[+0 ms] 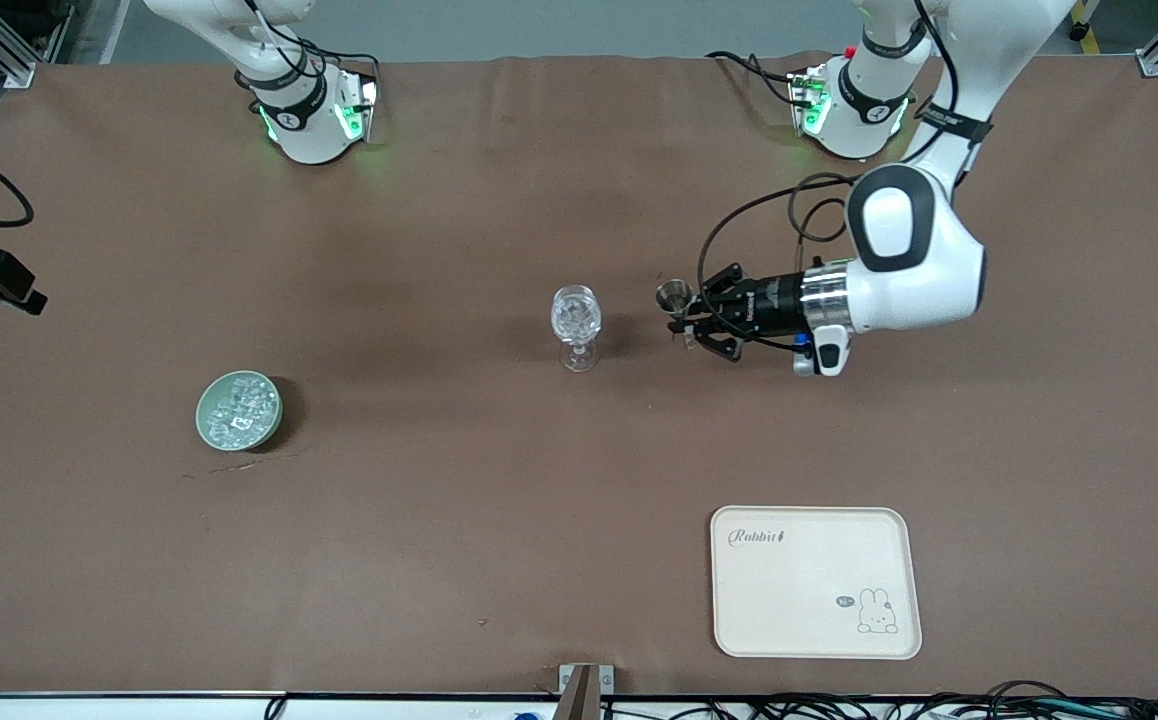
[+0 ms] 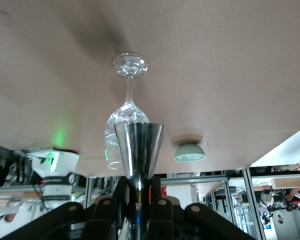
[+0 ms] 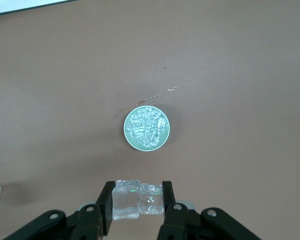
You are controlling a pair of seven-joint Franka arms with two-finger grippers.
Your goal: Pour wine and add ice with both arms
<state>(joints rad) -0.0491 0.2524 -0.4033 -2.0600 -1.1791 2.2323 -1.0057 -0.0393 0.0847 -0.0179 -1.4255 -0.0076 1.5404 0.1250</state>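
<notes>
Tray (image 1: 815,581): cream, nearest the front camera, toward the left arm's end of the table; bare.

Bowl (image 1: 239,410): green, toward the right arm's end, piled with ice (image 1: 241,408).

Stemmed glass (image 1: 576,328): upright mid-table. Glitter in its bowl suggests ice already inside; whether wine has gone in cannot be told.

Left gripper (image 1: 686,318): just beside the glass, jaws clamped on the stem of a metal measuring cup (image 1: 673,296) held upright. Judged: the pour is either about to come or finished; the cup's contents are hidden.

Right gripper (image 3: 138,200): high over the bowl, jaws closed on two clear ice chunks (image 3: 138,199), shown only by its wrist view; the jaws are at the left edge of the front view. Judged: this ice is yet to reach the glass.
</notes>
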